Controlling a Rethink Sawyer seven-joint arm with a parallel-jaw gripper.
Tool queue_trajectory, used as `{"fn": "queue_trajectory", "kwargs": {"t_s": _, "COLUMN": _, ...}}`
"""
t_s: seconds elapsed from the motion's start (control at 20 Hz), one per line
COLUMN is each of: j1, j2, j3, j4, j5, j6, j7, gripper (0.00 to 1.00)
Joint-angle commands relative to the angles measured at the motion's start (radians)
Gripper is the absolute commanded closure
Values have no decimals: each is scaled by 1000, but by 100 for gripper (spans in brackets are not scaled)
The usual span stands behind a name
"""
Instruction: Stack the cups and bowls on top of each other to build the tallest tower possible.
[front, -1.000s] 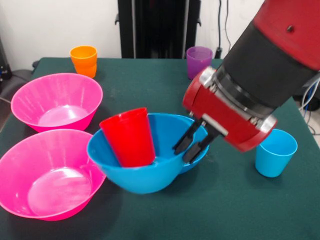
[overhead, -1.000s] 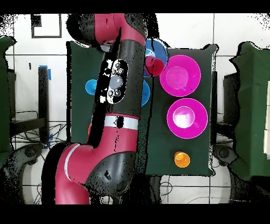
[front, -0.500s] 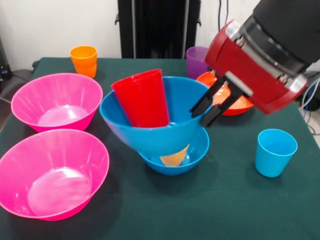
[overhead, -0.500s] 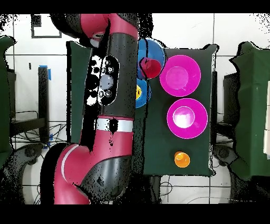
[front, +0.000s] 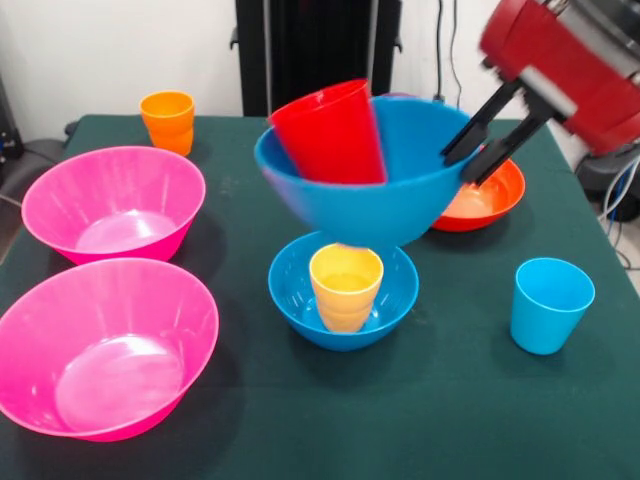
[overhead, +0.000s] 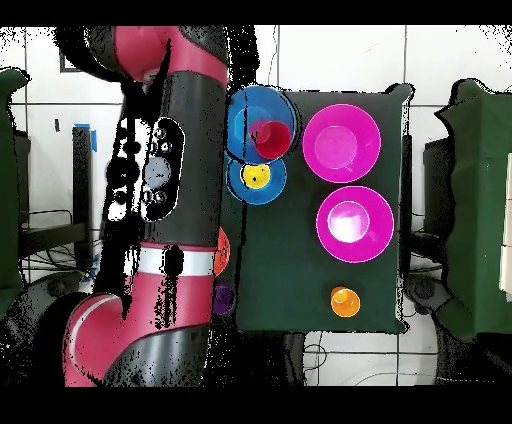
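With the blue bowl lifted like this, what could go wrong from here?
The gripper holds the upper blue bowl by one rim only, so it hangs tilted and might slip from the jaws. The red cup leans loose inside it and may tip out if the bowl tilts further or jolts. The bowl hangs a little to one side of the yellow cup in the lower blue bowl; a careless descent might knock that cup over.

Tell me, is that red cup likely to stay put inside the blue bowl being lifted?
Probably not securely. The red cup leans loose against the glossy wall of the raised blue bowl, so it may slide or tip. The gripper pinches only the rim, so the bowl could tilt.
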Motion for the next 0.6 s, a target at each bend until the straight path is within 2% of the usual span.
{"fn": "queue_trajectory", "kwargs": {"t_s": 0.05, "j1": 82, "j2": -114, "j3": 63, "j4": 280, "j5": -79, "j6": -18, "j7": -16, "gripper": 100}}
{"fn": "queue_trajectory", "kwargs": {"t_s": 0.3, "j1": 119, "j2": -135, "j3": 73, "j4": 392, "j5": -88, "j6": -107, "j7": 35, "gripper": 100}}
{"fn": "queue_trajectory", "kwargs": {"t_s": 0.6, "j1": 142, "j2": -131, "j3": 56, "j4": 448, "j5": -107, "j6": -214, "j7": 77, "gripper": 100}}
